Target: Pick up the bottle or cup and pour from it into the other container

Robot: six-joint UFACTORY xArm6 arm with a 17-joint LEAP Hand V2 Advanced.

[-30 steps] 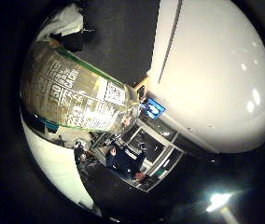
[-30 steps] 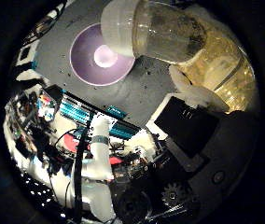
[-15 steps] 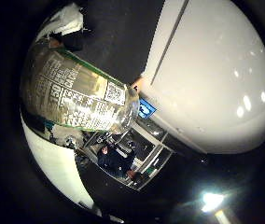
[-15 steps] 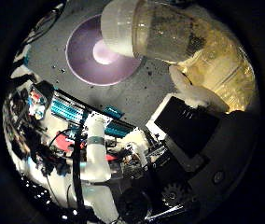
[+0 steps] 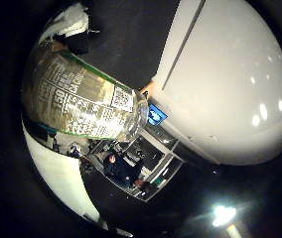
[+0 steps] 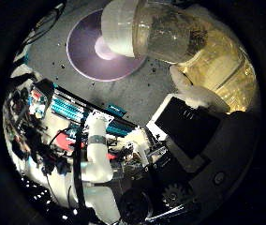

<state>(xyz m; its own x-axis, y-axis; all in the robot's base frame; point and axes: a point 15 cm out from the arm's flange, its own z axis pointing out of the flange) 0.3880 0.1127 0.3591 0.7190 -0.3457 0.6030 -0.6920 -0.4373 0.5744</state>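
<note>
My right hand is shut on a clear plastic bottle and holds it tilted on its side. The bottle's white mouth end hangs over a round purple bowl that stands on the grey table. Dark, grainy contents lie inside the bottle near its neck. In the little finger side view the bottle's printed label fills much of the picture, close to the palm. A white finger curls by the bottle's end.
Beyond the table's edge stand teal racks and cluttered shelves. The white arm reaches across the thumb side view. A large white panel and a dark workstation area show behind the bottle.
The picture has shifted slightly, so the camera has moved a little. The bottle stays in the hand over the bowl. Its dark contents sit in about the same place.
</note>
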